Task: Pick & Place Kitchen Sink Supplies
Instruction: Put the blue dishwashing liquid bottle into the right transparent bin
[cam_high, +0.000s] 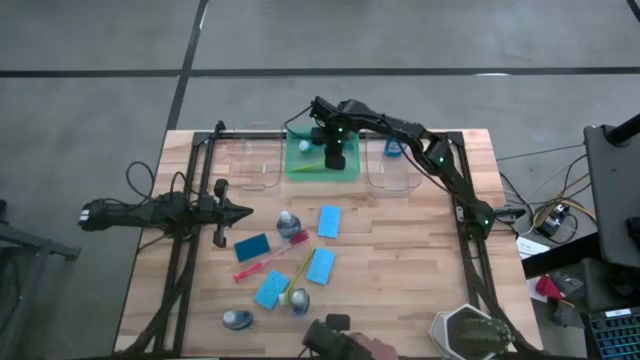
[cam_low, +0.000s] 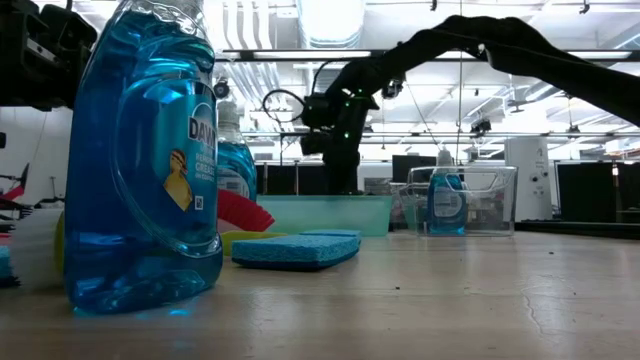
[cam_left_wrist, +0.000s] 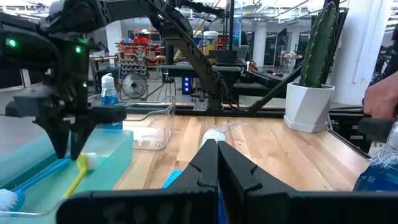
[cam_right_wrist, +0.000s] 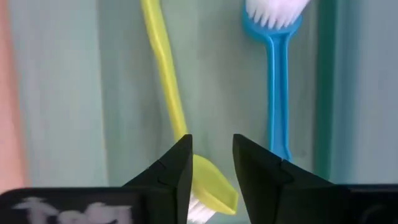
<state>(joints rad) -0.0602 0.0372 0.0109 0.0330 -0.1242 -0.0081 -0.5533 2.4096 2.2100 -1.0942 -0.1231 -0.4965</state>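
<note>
1. Your right gripper (cam_high: 334, 157) hangs over the green bin (cam_high: 322, 168) at the top centre of the high view, jaws a narrow gap apart, holding nothing.
2. Just under its fingertips (cam_right_wrist: 180, 163) the yellow brush (cam_right_wrist: 169, 93) lies in the bin, with the blue brush (cam_right_wrist: 278, 74) beside it.
3. Clear bins (cam_high: 252, 165) flank the green one; the right-hand one holds a bottle (cam_low: 446, 203).
4. Your left gripper (cam_high: 243, 212) waits at mid-left, jaws shut and empty.
5. Below the bins lie blue sponges (cam_high: 328, 221), more bottles (cam_high: 288, 222) and a red brush (cam_high: 268, 262).
6. A potted cactus (cam_high: 470, 333) stands at the lower right.
</note>
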